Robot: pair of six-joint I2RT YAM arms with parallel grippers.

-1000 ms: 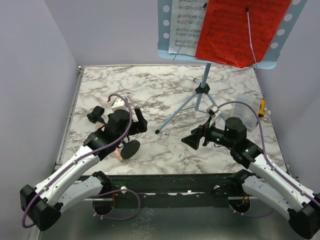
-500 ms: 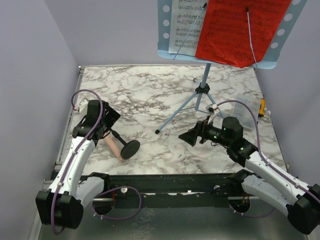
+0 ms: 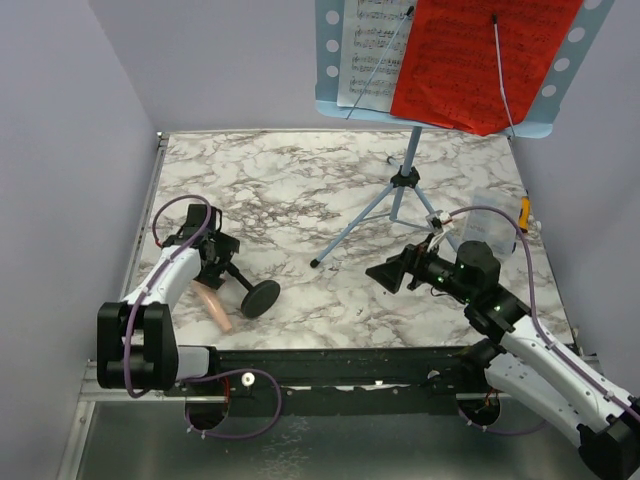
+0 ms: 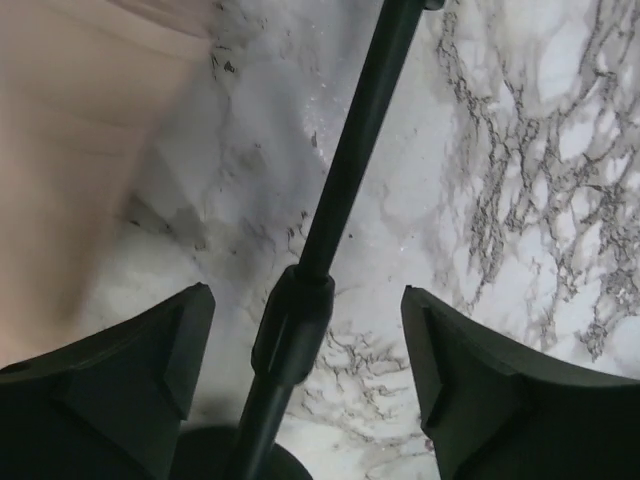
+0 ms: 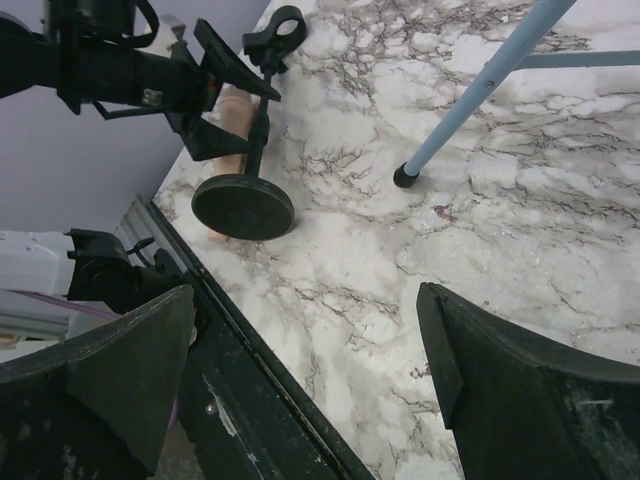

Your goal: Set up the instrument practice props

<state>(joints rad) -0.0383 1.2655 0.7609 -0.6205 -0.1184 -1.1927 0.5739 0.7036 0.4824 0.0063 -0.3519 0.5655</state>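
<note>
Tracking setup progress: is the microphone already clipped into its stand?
No, the microphone lies on the table beside the stand, whose clip is empty.

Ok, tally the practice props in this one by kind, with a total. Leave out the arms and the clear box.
Music stand: 1
Sheets: 2 (white sheet music, red sheet)
Microphone: 1
Microphone stand: 1
Total: 5
</note>
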